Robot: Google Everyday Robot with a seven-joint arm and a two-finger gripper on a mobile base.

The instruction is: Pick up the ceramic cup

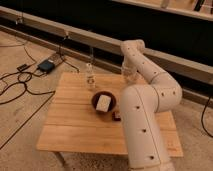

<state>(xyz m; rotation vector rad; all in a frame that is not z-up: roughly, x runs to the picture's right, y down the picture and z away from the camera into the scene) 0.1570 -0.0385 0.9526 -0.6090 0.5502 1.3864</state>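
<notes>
We see our gripper lowered at the far edge of the wooden surface, right of centre. The ceramic cup shows pale right at the gripper. A small clear bottle stands to its left, and a dark bowl holding a white block sits nearer.

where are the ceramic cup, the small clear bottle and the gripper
ceramic cup (131, 76), camera view, its white side wall
small clear bottle (90, 80), camera view, its body
gripper (129, 69), camera view, at the cup, back of the table
</notes>
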